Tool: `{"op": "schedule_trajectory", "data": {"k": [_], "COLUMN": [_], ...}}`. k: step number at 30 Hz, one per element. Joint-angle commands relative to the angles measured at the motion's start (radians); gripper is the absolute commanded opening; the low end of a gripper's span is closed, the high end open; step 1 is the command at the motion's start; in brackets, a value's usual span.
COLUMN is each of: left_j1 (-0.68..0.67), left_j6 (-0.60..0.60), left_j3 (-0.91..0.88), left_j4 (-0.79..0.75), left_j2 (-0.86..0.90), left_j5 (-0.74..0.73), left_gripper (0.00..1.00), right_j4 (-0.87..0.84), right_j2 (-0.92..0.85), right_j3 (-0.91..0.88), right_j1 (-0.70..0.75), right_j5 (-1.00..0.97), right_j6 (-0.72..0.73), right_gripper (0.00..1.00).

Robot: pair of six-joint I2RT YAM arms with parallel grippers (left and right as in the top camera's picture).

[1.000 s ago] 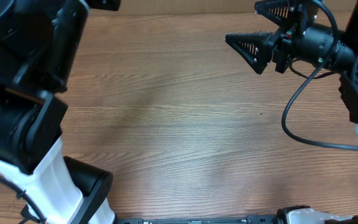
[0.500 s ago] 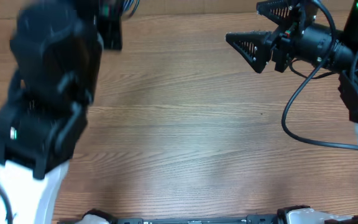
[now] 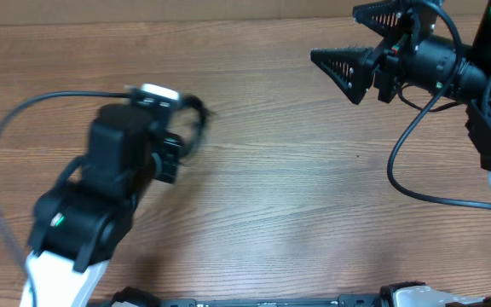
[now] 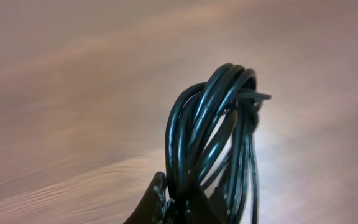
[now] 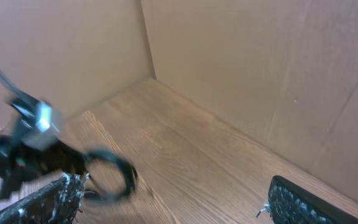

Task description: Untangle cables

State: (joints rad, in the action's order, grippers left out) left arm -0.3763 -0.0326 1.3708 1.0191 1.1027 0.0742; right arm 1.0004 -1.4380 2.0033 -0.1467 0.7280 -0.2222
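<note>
Gripping a glossy black coiled bundle of cables, the left claw has swung out over the wood-grain desk; right claw stays spread wide.

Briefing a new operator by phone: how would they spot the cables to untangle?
Over the left half of the wooden table, find the left gripper. It is shut on a looped bundle of thin black cables, thinner than the arm's own cable.

Bare table across the middle, cables bunched centre-left; right pincer spread at far-right corner, wall beyond
</note>
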Motion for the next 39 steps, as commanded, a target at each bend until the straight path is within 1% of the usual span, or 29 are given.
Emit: {"op": "schedule_trajectory", "data": {"k": [1,3,5,6,7,8,9,13,16,20,24,31,32,33,34,35,36,39], "left_j1": [0.003,0.003,0.003,0.004,0.004,0.004,0.004,0.028,0.05,0.071,0.099,0.116,0.116,0.116,0.116,0.116,0.116,0.116], "left_j6": [-0.12,-0.145,-0.138,-0.134,-0.124,-0.109,-0.101,-0.101,-0.098,-0.093,-0.085,-0.071,-0.071,-0.071,-0.071,-0.071,-0.071,-0.071], "left_j3": [-0.018,-0.017,-0.017,-0.016,-0.015,-0.013,-0.01,0.029,0.046,0.047,0.047,0.047,0.047,0.047,0.047,0.047,0.047,0.047], "left_j4": [-0.029,-0.051,-0.092,-0.11,-0.125,-0.136,-0.142,-0.124,-0.122,-0.122,-0.128,-0.132,-0.131,-0.129,-0.127,-0.125,-0.122,-0.109], "left_j2": [0.043,0.078,0.111,0.121,0.126,0.129,0.129,0.129,0.129,0.129,0.129,0.13,0.13,0.13,0.13,0.13,0.13,0.13], "left_j5": [-0.557,-0.686,-0.755,-0.775,-0.782,-0.782,-0.782,-0.781,-0.782,-0.781,-0.781,-0.782,-0.782,-0.782,-0.782,-0.781,-0.782,-0.767], "left_gripper": [0.04,0.04,0.04,0.04,0.04,0.04,0.04,0.04,0.04,0.04,0.04,0.04,0.04,0.04,0.04,0.04,0.04,0.04], "right_j4": [0.049,0.135,0.237,0.273,0.305,0.339,0.363,0.445,0.456,0.456,0.426,0.343,0.329,0.314,0.304,0.294,0.28,0.235], "right_j2": [0.018,0.014,0.006,0.001,-0.003,-0.01,-0.017,-0.064,-0.092,-0.117,-0.122,-0.122,-0.122,-0.122,-0.122,-0.123,-0.123,-0.123], "right_j3": [0.005,0.005,0.005,0.005,0.005,0.005,0.005,0.003,-0.023,-0.089,-0.177,-0.317,-0.334,-0.352,-0.366,-0.377,-0.388,-0.405], "right_j1": [-0.005,-0.005,-0.005,-0.005,-0.005,-0.005,-0.005,-0.005,-0.005,-0.011,-0.035,-0.138,-0.152,-0.169,-0.185,-0.198,-0.214,-0.245], "right_j5": [-0.003,-0.003,-0.003,-0.002,-0.002,-0.002,-0.002,0.016,0.04,0.145,0.194,0.193,0.193,0.192,0.191,0.187,0.179,0.174], "right_j6": [-0.112,-0.225,-0.322,-0.349,-0.372,-0.393,-0.397,-0.397,-0.396,-0.397,-0.397,-0.397,-0.397,-0.403,-0.414,-0.416,-0.415,-0.414], "right_gripper": [0.94,0.94,0.94,0.8,0.64,0.54,0.53,0.6,0.62,0.64,0.65,0.66,0.6,0.49,0.36,0.17,0.04,0.04]}}
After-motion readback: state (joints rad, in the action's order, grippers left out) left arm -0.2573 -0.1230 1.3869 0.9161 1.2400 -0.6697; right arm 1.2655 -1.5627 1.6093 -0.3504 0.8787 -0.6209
